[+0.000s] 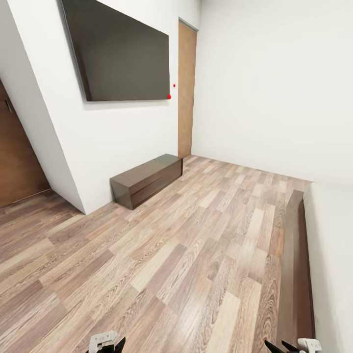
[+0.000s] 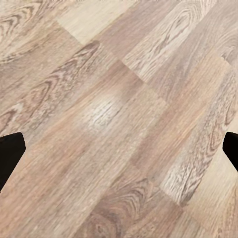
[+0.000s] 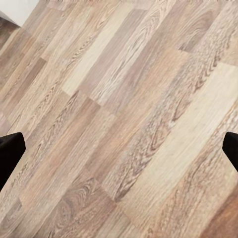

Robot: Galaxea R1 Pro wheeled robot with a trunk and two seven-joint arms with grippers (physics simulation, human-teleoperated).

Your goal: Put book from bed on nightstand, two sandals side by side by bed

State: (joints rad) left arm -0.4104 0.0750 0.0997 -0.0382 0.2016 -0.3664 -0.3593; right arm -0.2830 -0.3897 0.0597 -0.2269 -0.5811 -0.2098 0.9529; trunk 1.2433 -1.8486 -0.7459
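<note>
Open plank floor [image 1: 162,264] beside bed [image 1: 328,255]

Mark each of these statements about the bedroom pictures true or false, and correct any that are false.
1. A dark flat screen hangs on the white wall. True.
2. The low cabinet under the screen is white. False: it is dark brown.
3. The floor is wood plank. True.
4. A blue sandal lies on the floor between the cabinet and the bed. False: that stretch of floor shows only planks.
5. The left gripper holds a book. False: its fingers are spread wide apart with only floor between them.
6. The bed is at the right edge of the head view. True.
</note>
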